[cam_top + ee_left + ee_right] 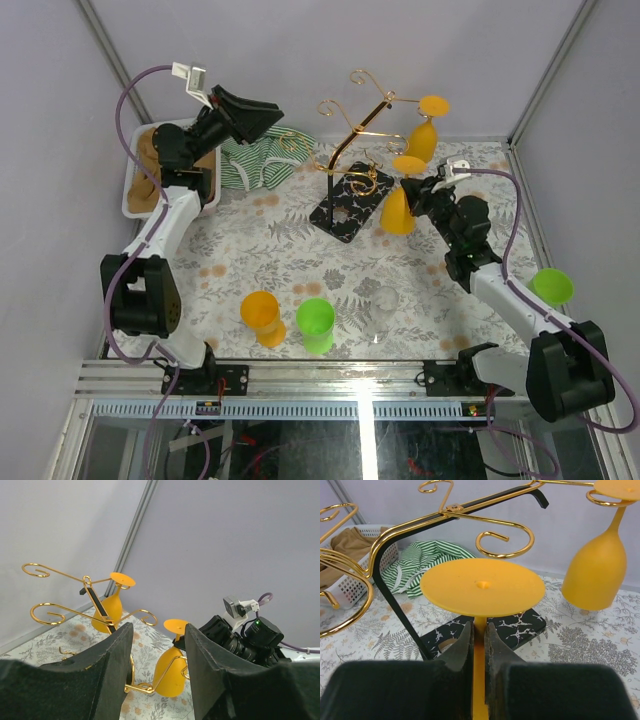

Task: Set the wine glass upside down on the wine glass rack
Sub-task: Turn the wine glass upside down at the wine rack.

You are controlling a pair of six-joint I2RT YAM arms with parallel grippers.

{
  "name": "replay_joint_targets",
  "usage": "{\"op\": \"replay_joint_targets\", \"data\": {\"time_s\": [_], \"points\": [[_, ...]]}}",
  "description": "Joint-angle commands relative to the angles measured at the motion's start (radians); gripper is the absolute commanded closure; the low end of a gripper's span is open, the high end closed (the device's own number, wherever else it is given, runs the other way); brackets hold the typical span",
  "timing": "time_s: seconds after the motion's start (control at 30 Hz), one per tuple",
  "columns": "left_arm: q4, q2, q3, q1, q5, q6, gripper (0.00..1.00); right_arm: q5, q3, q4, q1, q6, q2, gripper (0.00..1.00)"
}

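Note:
The wine glass rack (pixel 352 140) stands at the back middle, gold arms over a black patterned base (pixel 350 205). One orange wine glass (pixel 424 135) hangs upside down from its upper right arm. My right gripper (pixel 417 188) is shut on the stem of a second orange wine glass (pixel 398 212), held upside down just right of the base, its foot (pixel 482 587) level with a lower curled arm (pixel 504 536). The right wrist view shows the fingers (pixel 465 645) pinching the stem. My left gripper (pixel 262 116) is open and empty, raised at the back left, facing the rack (pixel 95 602).
A white basket (pixel 135 190) holding brown cloth and a green striped cloth (pixel 262 160) lie at the back left. An orange cup (pixel 262 318) and a green cup (pixel 316 325) stand near the front. Another green cup (pixel 552 287) is by the right arm.

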Motion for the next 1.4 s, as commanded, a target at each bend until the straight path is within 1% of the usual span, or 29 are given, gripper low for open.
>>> {"op": "replay_joint_targets", "data": {"time_s": [0.0, 0.2, 0.37, 0.53, 0.77, 1.0, 1.37], "points": [[0.079, 0.031, 0.056, 0.016, 0.003, -0.022, 0.56, 0.005, 0.054, 0.124, 0.008, -0.033, 0.013, 1.0], [0.106, 0.069, 0.08, 0.021, 0.006, -0.047, 0.56, 0.019, 0.063, 0.152, 0.012, -0.077, 0.037, 1.0], [0.119, 0.087, 0.087, 0.024, 0.008, -0.06, 0.57, 0.012, 0.078, 0.118, 0.012, -0.106, 0.019, 1.0], [0.12, 0.093, 0.087, 0.027, 0.008, -0.056, 0.57, 0.02, 0.076, 0.14, 0.012, -0.117, 0.015, 1.0], [0.136, 0.105, 0.089, 0.032, 0.009, -0.068, 0.57, 0.017, 0.096, 0.211, 0.011, -0.106, 0.102, 1.0], [0.131, 0.104, 0.09, 0.037, 0.021, -0.071, 0.57, 0.018, 0.147, 0.343, 0.011, -0.103, 0.243, 1.0], [0.112, 0.093, 0.088, 0.047, 0.025, -0.056, 0.58, 0.006, 0.205, 0.422, 0.012, -0.068, 0.355, 1.0]]}}
